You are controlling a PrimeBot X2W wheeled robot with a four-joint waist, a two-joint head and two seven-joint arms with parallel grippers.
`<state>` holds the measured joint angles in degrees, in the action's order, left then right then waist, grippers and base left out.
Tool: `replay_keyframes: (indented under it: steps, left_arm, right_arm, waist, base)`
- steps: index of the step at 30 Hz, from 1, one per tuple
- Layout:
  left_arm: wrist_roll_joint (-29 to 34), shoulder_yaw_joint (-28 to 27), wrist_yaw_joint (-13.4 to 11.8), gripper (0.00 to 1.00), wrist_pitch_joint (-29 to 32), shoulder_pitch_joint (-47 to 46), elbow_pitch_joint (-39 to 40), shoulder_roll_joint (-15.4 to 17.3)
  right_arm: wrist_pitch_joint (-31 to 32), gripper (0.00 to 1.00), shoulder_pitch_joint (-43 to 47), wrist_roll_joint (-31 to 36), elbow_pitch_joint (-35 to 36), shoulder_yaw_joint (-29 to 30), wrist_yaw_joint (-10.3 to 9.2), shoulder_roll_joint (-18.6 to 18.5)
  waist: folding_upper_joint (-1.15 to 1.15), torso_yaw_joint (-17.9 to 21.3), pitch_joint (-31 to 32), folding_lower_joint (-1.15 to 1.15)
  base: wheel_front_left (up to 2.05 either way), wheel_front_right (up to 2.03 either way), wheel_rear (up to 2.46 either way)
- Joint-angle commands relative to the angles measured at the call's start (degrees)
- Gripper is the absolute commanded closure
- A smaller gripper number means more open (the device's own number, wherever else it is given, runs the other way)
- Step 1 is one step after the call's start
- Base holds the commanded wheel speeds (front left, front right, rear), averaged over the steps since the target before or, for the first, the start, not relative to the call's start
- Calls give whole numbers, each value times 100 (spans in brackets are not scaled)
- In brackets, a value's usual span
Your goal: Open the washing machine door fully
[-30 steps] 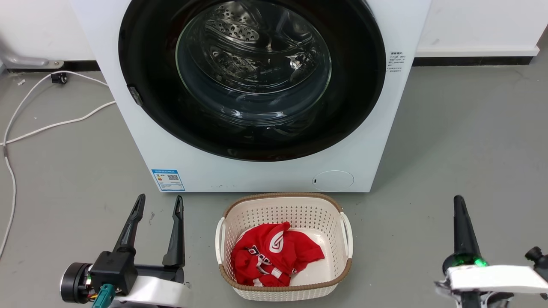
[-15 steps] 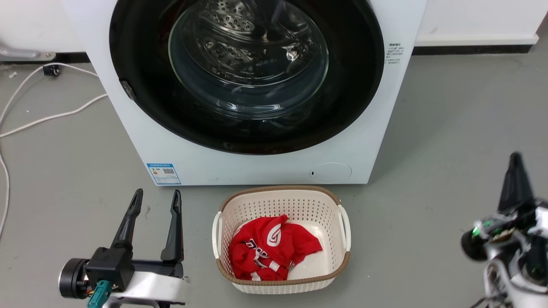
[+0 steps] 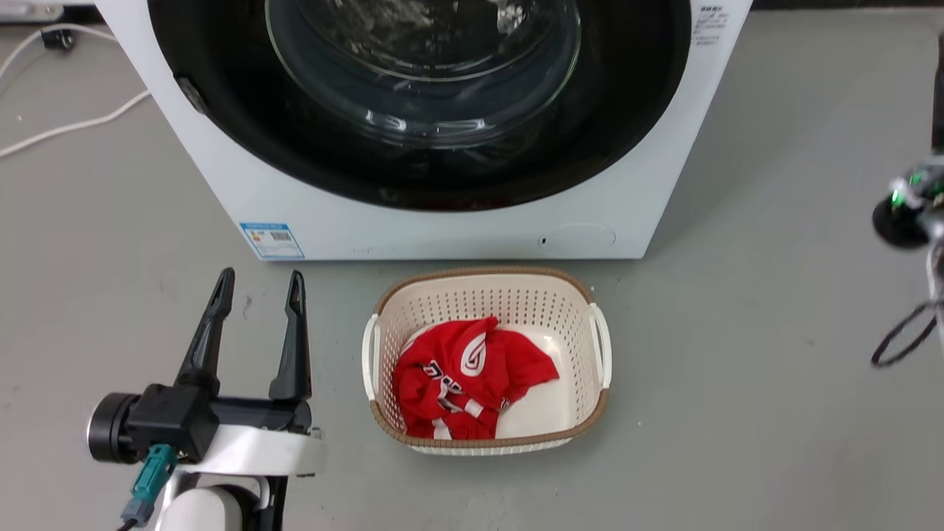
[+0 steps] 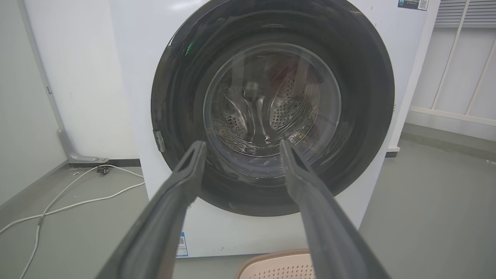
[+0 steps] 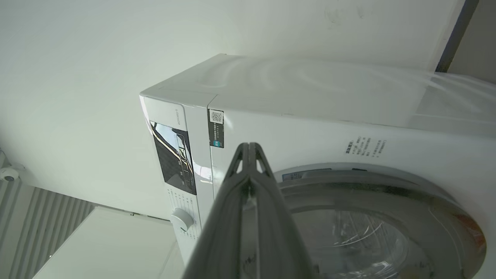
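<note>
washing machine door point(image 3: 413, 177) slightly ajar on the washing machine point(image 3: 457, 232) | left end effector point(image 3: 261, 274) spread wide apart, holding nothing | right end effector point(image 5: 249, 146) squeezed tight together, holding nothing

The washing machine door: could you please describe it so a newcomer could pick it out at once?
Find the big white washing machine behind the cream laundry basket. The washing machine door is the glossy black disc covering most of its front. Its clear bulging glass centre sets it apart from the small white flap low down.
</note>
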<state>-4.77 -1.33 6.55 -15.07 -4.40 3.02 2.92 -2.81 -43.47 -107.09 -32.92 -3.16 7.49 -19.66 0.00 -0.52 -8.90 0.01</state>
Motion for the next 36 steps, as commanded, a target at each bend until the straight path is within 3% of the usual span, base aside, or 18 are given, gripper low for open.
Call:
replay_keyframes:
  steps: [1,10,18,36]
  left_arm:
    - [13,-5,7,0,-14,-112,32,-4]
    - [58,40,58,0,-14,-477,183,-3]
    - [107,86,78,0,-14,-756,284,-4]
    - [55,213,94,0,-14,-1152,346,-4]
  right_arm:
    - [97,100,-253,17,-141,-113,0,-91]
    - [1194,100,-2393,374,-1768,-1357,0,-439]
    - [2028,100,-3801,803,-2769,-2221,0,-160]
    - [2475,100,-5032,1338,-3610,-2873,0,370]
  waist:
    - [0,-43,-173,-1]
    - [0,-147,-792,-1]
    - [0,-179,-1273,-1]
    - [0,-393,-1953,-1]
  base:
    - [0,0,0]
    - [0,0,0]
    - [0,0,0]
    - [0,0,0]
